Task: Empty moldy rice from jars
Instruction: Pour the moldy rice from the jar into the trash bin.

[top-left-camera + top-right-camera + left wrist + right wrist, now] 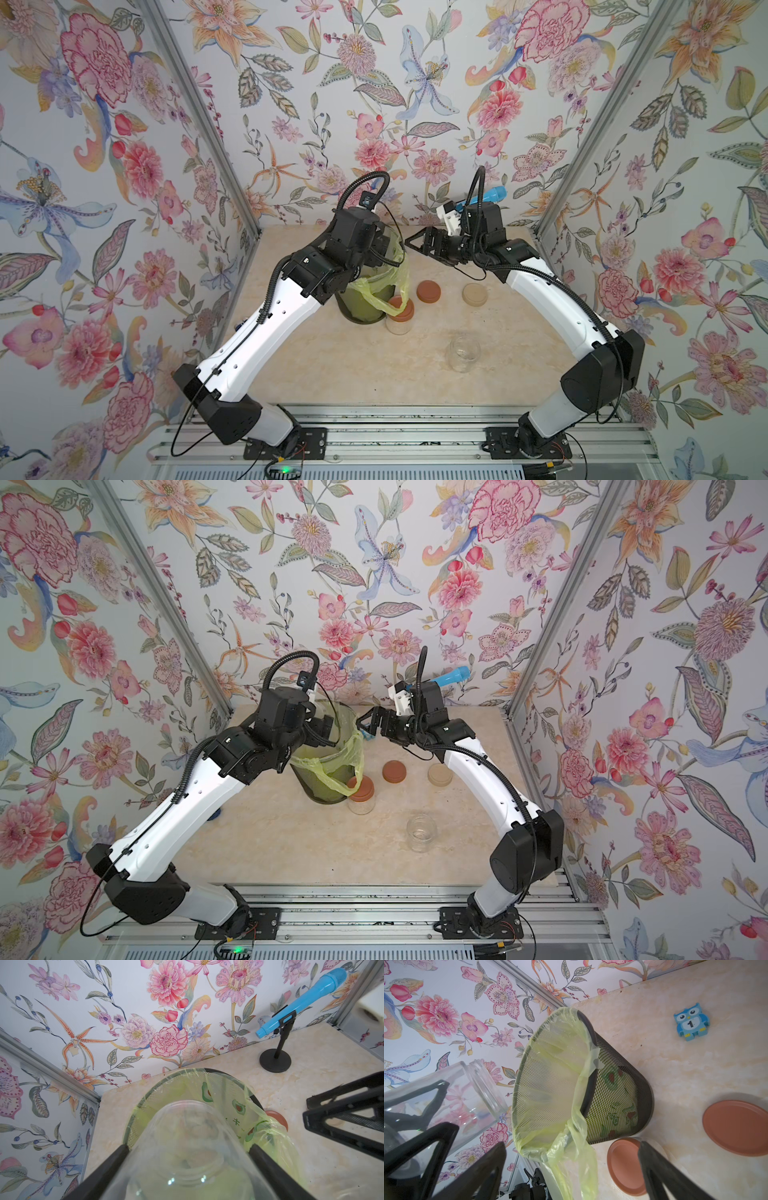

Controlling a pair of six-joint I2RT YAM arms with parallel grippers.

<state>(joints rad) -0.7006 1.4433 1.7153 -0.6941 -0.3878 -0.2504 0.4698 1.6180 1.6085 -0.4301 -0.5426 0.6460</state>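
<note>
My left gripper (188,1147) is shut on a clear lidless jar (187,1157), held tipped with its mouth toward the dark mesh bin (365,307) lined with a yellow-green bag. In the right wrist view this held jar (467,1105) looks see-through, with no rice showing in it. A second jar (400,320) with a reddish-brown lid stands against the bin's front; pale moldy rice (398,328) shows through its wall. A third jar (462,353) stands open and clear nearer the front. My right gripper (419,245) hovers open and holds nothing, just right of the bin's rim.
A loose reddish-brown lid (428,290) and a beige lid (475,294) lie right of the bin. A blue microphone on a black stand (299,1001) stands at the back right. A blue owl block (691,1022) lies behind the bin. Flowered walls close three sides.
</note>
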